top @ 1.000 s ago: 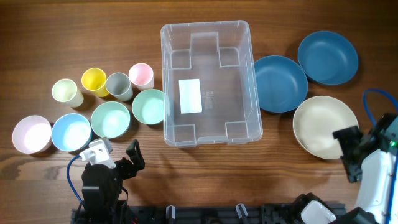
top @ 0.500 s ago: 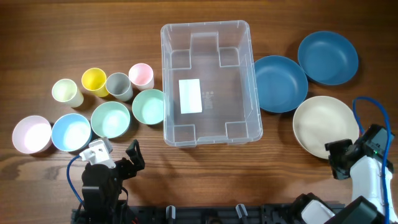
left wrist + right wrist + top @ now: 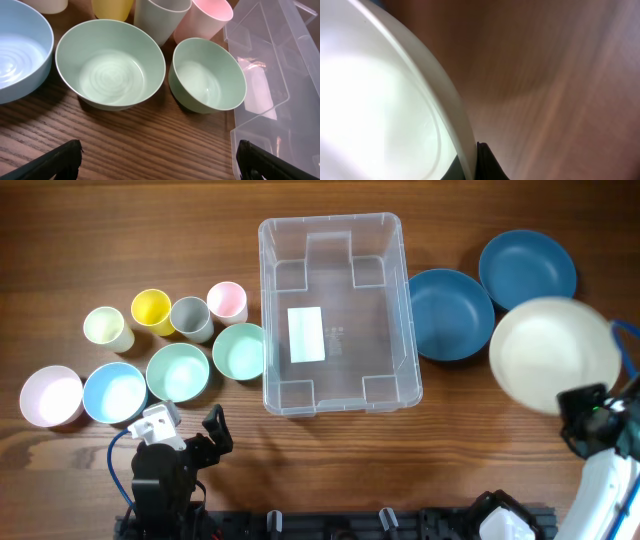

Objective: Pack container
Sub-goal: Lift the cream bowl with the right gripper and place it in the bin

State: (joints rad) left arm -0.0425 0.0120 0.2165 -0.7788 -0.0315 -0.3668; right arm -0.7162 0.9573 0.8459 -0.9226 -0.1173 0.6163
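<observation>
The clear container (image 3: 340, 290) stands empty at the table's middle, a white label on its base; its corner shows in the left wrist view (image 3: 280, 60). At the right, a cream bowl (image 3: 553, 350) hangs tilted above the table, overlapping a dark blue bowl. My right gripper (image 3: 585, 420) is shut on the cream bowl's near rim. In the right wrist view the bowl (image 3: 380, 100) fills the left half, its rim pinched in the right gripper (image 3: 472, 162). My left gripper (image 3: 190, 428) rests open at the front left, nothing between its fingers (image 3: 157, 160).
Two dark blue bowls (image 3: 450, 314) (image 3: 527, 272) lie right of the container. To its left stand cream (image 3: 104, 328), yellow (image 3: 152, 310), grey (image 3: 190, 318) and pink (image 3: 227, 301) cups, two green bowls (image 3: 240, 351) (image 3: 177, 371), a light blue bowl (image 3: 114, 393) and a pink bowl (image 3: 51, 396).
My right gripper went from open to shut on the cream bowl's rim and lifted it, tilting it up and back. The left arm has not moved.
</observation>
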